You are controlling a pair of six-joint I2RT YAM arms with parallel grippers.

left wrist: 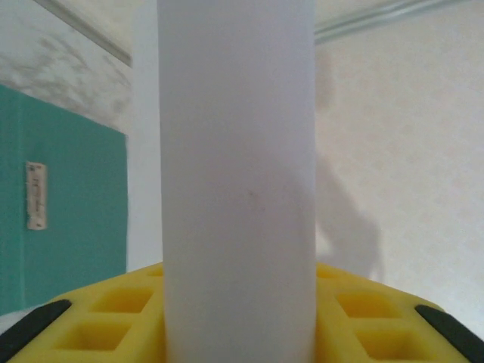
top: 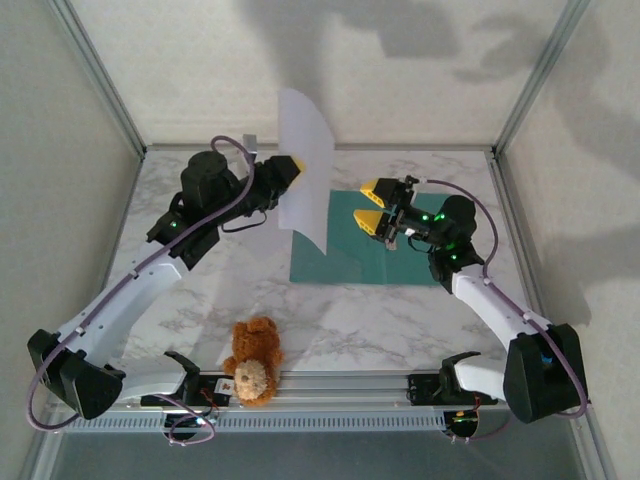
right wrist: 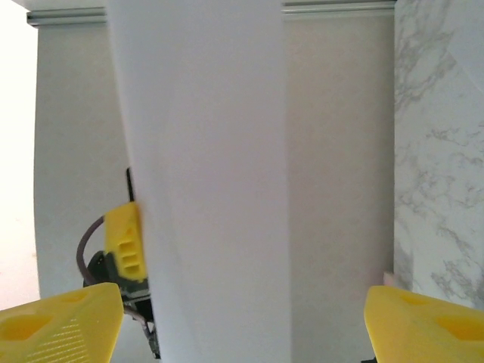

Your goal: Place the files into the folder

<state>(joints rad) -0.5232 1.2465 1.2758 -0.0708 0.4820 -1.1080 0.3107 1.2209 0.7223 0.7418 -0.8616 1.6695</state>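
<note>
The files (top: 306, 165) are white sheets held upright and bowed above the table, with my left gripper (top: 292, 168) partly open around their left edge. In the left wrist view the files (left wrist: 238, 174) rise as a white band between the yellow fingers (left wrist: 113, 318) of the left gripper (left wrist: 238, 321). The teal folder (top: 372, 255) lies flat on the marble just right of the sheets, and its cover (left wrist: 68, 204) bears a small label. My right gripper (top: 372, 205) hovers over the folder, open, facing the files (right wrist: 204, 181) without touching them. Its fingers (right wrist: 57, 325) stand wide apart.
A brown teddy bear (top: 253, 362) sits at the near edge between the arm bases. Metal frame posts (top: 100, 75) and pale walls enclose the marble table (top: 200, 300). Open tabletop lies in front of the folder.
</note>
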